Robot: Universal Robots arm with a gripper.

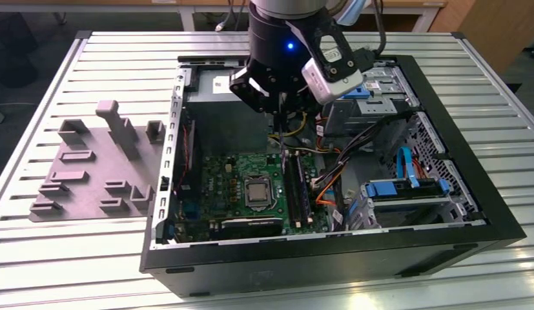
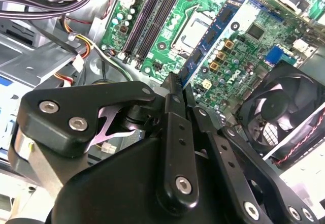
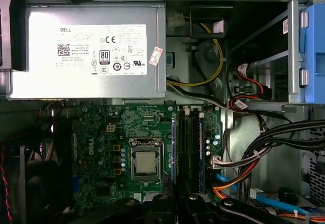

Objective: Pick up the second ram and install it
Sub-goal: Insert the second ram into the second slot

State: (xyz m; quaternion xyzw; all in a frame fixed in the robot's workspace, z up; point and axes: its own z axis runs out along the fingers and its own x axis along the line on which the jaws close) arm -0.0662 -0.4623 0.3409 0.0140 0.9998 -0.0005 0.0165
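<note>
Open computer case (image 1: pixel 336 255) lying on a slatted table (image 1: pixel 68 258), with the arm's gripper (image 1: pixel 282 115) lowered into the upper part of the case, above the green motherboard (image 1: pixel 236 177).

In the second wrist view the fingers (image 2: pixel 175 132) stand drawn together on a blue memory stick, its dark chips showing. This stick is taken to be the second ram (image 2: pixel 180 83), held upright and clear of the board. In the exterior view the same stick hangs just under the fingertips.

The long black memory slots (image 3: pixel 189 142) lie beside the processor socket (image 3: pixel 145 164), on the side nearer the cable bundle. In the first wrist view they run straight ahead of the fingertips. One slot appears to carry a stick already (image 1: pixel 294 187), but which slot cannot be told.

The grey holder block (image 1: pixel 94 174) sits on the table at the exterior view's left, right beside the case. No stick is seen standing in it.

Judged progress: the pick-up looks done and the stick has been carried over the case. The seating in a free slot is not yet done, since the stick is above the board, not touching the slots.
</note>
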